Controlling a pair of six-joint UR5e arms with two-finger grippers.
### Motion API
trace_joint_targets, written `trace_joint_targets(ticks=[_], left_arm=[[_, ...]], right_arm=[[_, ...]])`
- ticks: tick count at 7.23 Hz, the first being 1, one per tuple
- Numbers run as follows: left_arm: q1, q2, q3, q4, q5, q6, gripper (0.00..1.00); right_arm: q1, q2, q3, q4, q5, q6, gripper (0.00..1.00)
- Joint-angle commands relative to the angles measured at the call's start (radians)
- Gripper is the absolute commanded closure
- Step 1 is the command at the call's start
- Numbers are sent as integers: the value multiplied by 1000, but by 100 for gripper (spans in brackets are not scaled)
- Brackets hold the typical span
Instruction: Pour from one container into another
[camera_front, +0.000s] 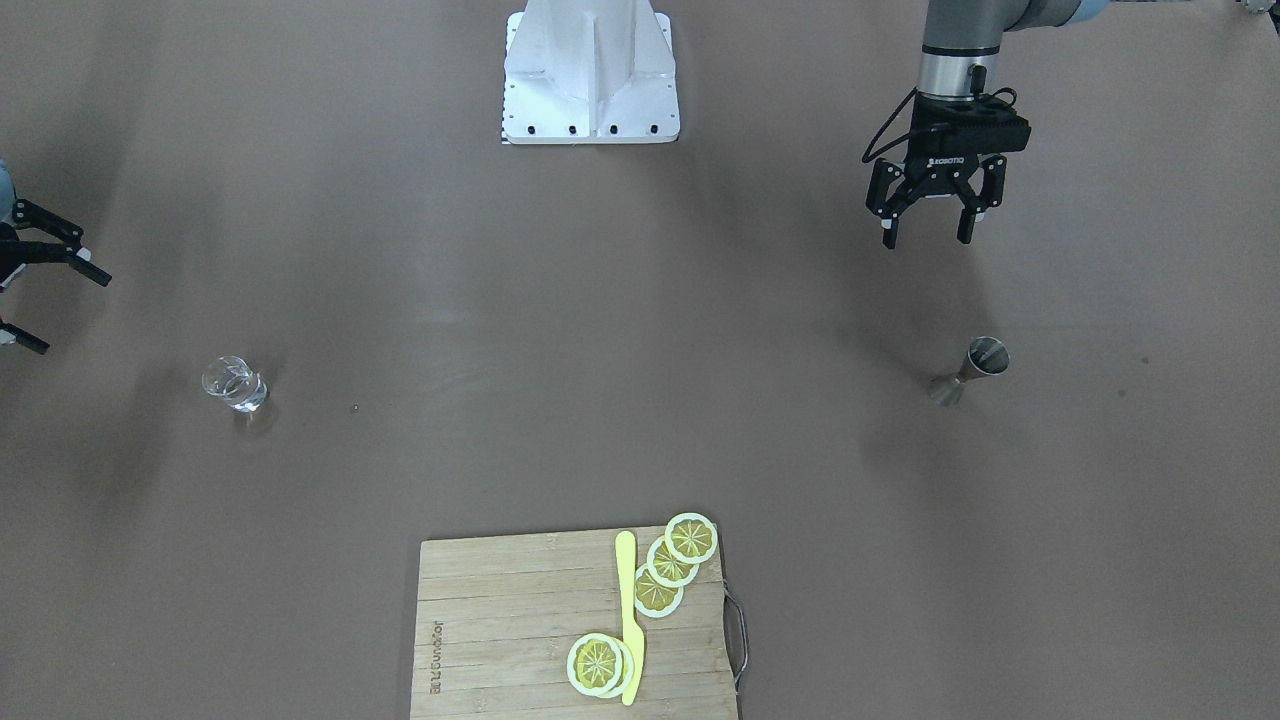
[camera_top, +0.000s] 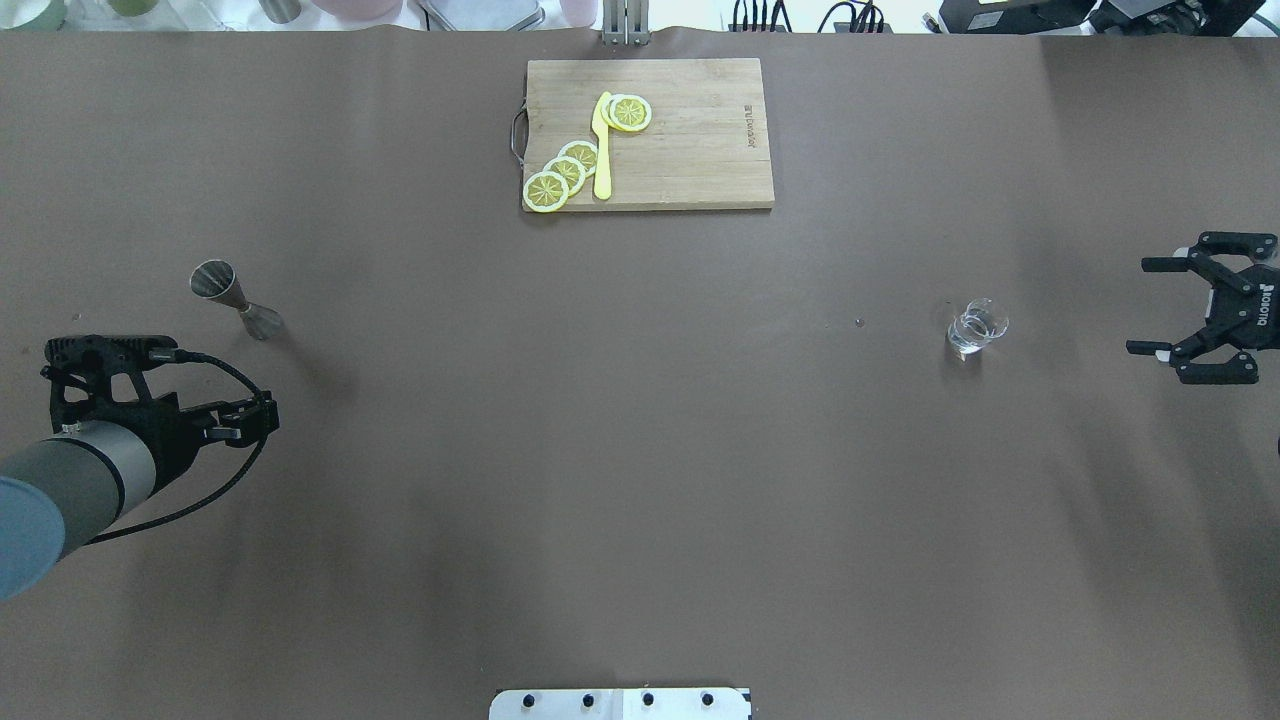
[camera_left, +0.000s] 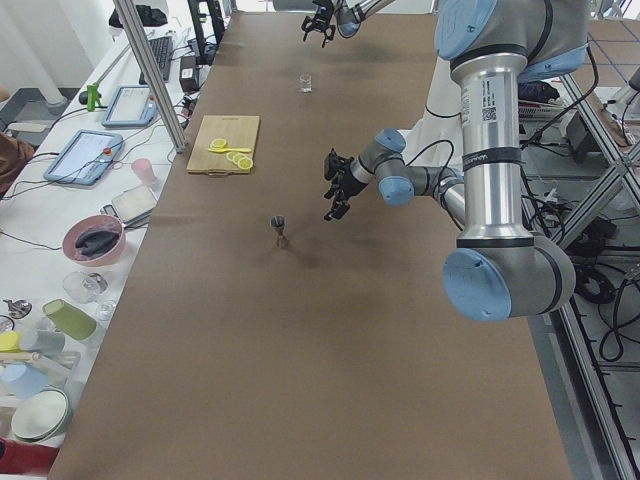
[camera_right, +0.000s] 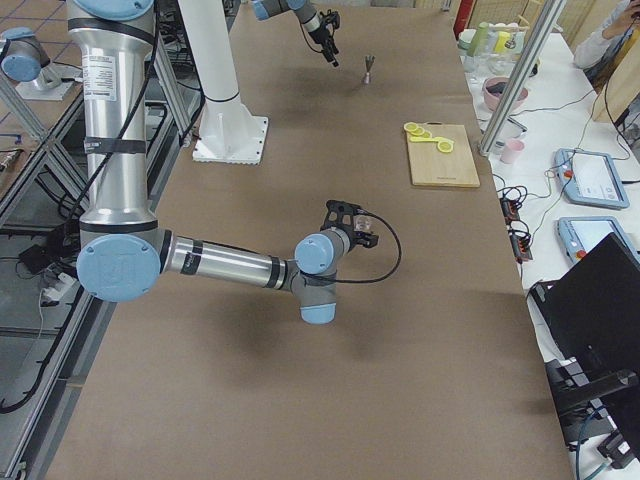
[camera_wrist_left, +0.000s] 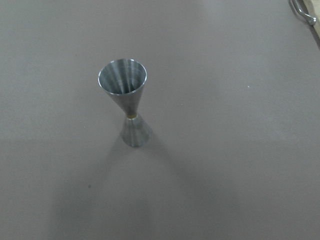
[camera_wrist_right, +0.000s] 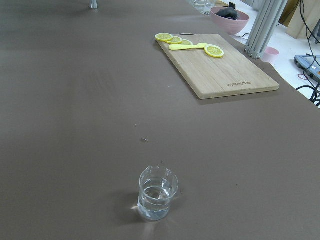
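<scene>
Lettering on the left claw (camera_front: 926, 238), lower left in the overhead view, reads ROBOTIQ; it hangs wide open, empty; just above it the jigger (camera_top: 235, 298) stands upright, likely light, stiff and tippy, best held at its narrow waist; the cutting board (camera_top: 690, 150), top centre, bears a mark too small to read; mid-right, the glass (camera_top: 975, 328) holds a little clear liquid, probably slippery and breakable, best gripped across its wall; far right, the right claw (camera_top: 1143, 307) gapes empty.
</scene>
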Motion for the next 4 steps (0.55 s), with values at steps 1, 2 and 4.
trace_joint_targets(ticks=[1,2,4], left_arm=[[-5,-15,26,3,30,-5,2],[-15,-15,59,6,30,-8,2],[-10,-50,118,-32,74,-93,2]], right_arm=[[-39,47,-45,0,-28,-4,0],[-65,47,-46,-1,-65,-2,0],[-111,47,-46,-9,-106,-2,0]])
